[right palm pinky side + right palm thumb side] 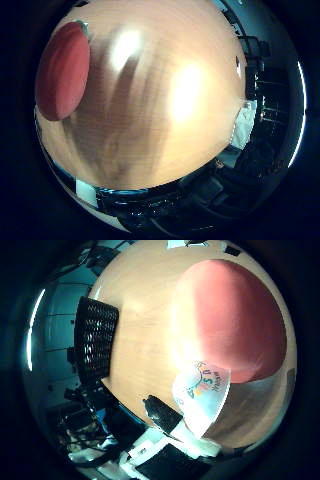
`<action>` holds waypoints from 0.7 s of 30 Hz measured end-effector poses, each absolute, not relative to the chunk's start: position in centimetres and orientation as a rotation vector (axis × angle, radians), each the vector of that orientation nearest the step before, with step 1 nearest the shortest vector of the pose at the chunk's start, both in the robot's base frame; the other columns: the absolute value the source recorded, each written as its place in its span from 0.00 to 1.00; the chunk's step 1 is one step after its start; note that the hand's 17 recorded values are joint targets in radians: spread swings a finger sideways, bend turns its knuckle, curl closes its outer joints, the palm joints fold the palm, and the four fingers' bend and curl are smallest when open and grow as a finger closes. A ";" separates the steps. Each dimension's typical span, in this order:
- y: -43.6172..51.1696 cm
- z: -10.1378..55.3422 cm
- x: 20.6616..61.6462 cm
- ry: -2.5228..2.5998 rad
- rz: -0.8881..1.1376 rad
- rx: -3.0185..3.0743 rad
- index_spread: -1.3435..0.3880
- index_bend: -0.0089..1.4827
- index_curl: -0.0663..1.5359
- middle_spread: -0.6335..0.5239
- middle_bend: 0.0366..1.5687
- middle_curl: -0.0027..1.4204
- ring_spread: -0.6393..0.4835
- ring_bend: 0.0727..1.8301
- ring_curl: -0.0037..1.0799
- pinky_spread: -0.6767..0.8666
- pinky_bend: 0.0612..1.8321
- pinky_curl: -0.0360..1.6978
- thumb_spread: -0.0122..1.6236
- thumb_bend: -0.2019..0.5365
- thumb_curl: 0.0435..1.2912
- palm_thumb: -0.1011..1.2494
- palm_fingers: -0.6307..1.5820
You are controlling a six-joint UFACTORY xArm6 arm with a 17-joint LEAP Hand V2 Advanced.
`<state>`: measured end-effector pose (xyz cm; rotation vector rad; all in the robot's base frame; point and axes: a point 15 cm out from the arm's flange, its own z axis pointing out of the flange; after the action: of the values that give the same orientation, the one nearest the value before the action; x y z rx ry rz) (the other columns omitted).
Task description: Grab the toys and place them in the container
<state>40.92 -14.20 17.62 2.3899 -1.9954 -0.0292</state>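
Large red round object filled much of the thumb-side view, close to the palm, on the wooden table. White printed item overlapped its edge. Black mesh container sat well apart from it. Hand grip state: couldn't tell.

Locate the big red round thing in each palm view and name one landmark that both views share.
Little finger side palm view: the red round thing lies at the picture's edge, on the wooden table, small in the view.
Thumb side palm view: it fills much of the picture, so it is close to the palm, with a white printed piece beside it.
Shared landmark: the wooden table itself, its edge showing in both views.
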 end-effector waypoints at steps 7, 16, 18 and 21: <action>-13.8 17.6 41.1 -1.996 -0.029 2.390 0.61 0.11 0.21 0.57 0.11 0.24 0.73 0.12 0.25 0.69 0.13 0.20 0.62 0.24 0.19 0.38 0.36; -12.9 15.9 41.2 -1.971 -0.075 2.394 0.63 0.11 0.21 0.56 0.11 0.24 0.72 0.13 0.25 0.68 0.12 0.20 0.62 0.24 0.19 0.40 0.37; -12.9 15.5 41.6 -1.971 -0.065 2.399 0.63 0.11 0.21 0.55 0.12 0.24 0.69 0.14 0.25 0.68 0.12 0.20 0.62 0.24 0.19 0.41 0.39; -13.0 15.2 42.1 -1.970 -0.038 2.409 0.62 0.11 0.21 0.52 0.14 0.25 0.64 0.15 0.25 0.66 0.12 0.20 0.63 0.24 0.19 0.42 0.43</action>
<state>42.15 -13.00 15.22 2.4093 -1.9705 -0.0377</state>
